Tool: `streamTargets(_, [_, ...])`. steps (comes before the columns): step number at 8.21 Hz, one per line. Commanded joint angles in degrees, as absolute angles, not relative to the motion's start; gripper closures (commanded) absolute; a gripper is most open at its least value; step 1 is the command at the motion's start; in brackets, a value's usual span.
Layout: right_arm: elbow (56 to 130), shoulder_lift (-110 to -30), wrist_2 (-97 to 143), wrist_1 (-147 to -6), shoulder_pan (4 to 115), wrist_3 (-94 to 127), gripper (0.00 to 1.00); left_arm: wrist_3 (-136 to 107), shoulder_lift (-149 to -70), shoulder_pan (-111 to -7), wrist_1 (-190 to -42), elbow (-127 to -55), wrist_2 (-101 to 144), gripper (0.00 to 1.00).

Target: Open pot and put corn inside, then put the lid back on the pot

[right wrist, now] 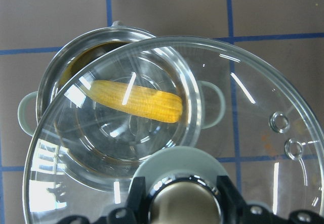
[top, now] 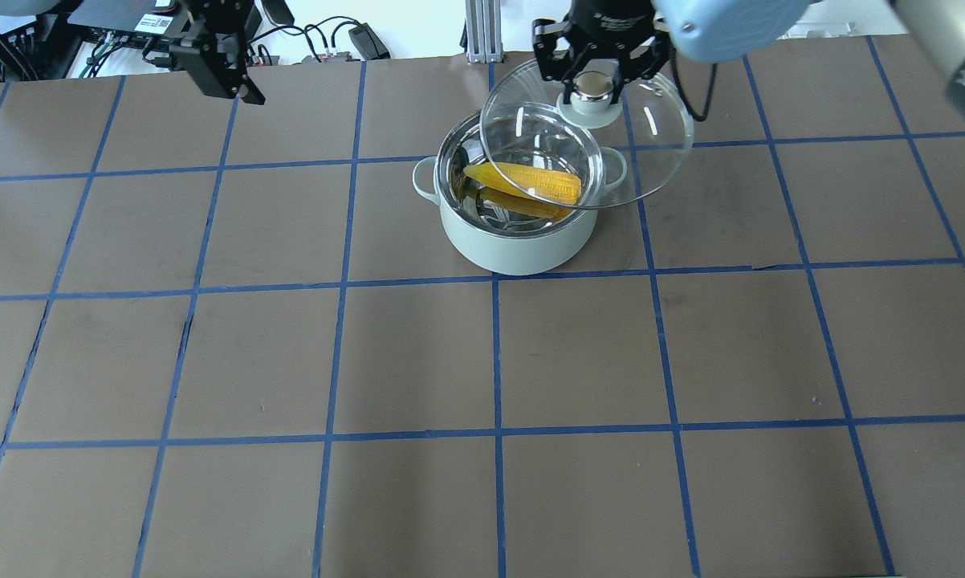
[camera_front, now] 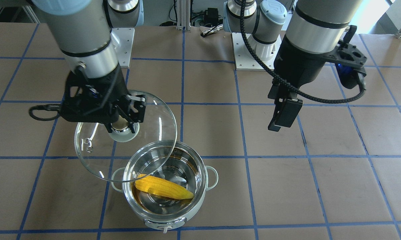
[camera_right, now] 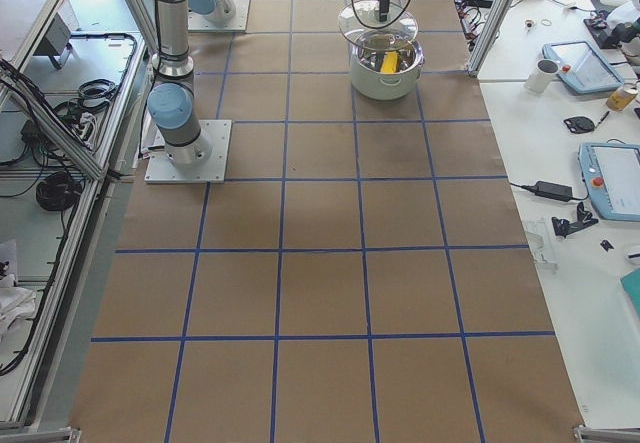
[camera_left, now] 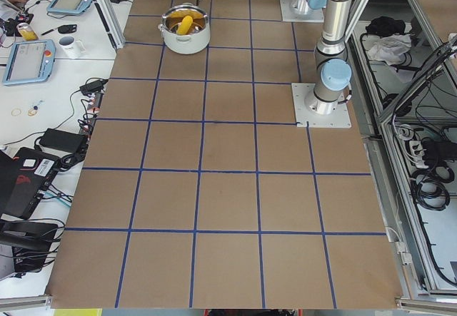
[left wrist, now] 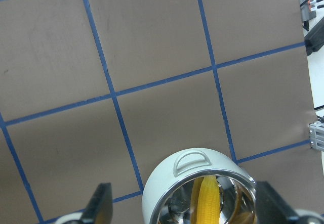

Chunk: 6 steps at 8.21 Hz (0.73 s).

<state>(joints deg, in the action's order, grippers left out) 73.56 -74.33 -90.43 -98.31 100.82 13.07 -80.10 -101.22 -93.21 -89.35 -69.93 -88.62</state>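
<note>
Yellow corn [camera_front: 163,190] lies in the pot [top: 519,250]; right pincer [camera_front: 121,126] holds the lid [camera_front: 153,126] partly over it, left pincer [camera_front: 282,116] spread wide.

Lid [camera_front: 153,126] in R gripper [camera_front: 122,124] hangs over the pot [camera_front: 180,221], covering the R-arm side of its mouth; I see open mouth only toward the L arm and operators' edge. Corn [camera_front: 163,188] lies across the pot floor. L gripper [camera_front: 280,120] hangs well off, flat table [camera_front: 220,126] btwn it & pot.

Round pale mint-green pot [top: 515,249], steel-bright inside; bright yellow ear of corn [camera_front: 167,189]; clear glass dome lid [camera_front: 153,116], gold-beige knob [camera_front: 120,124]; brown bench [camera_front: 337,186], blue grid [camera_front: 244,133].
</note>
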Motion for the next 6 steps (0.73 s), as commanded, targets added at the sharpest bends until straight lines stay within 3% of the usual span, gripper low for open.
streamTargets(1, [73.1, -66.3, -91.4, -108.4, 106.4, 21.6, 1.00, -63.8, -94.1, -88.5, -90.1, -73.5, -88.9, 0.00])
streamTargets(6, [73.5, -60.9, -92.2, -113.6, 106.4, 20.0, 1.00, -25.8, -92.4, -85.2, -90.1, -76.9, -92.8, 0.00])
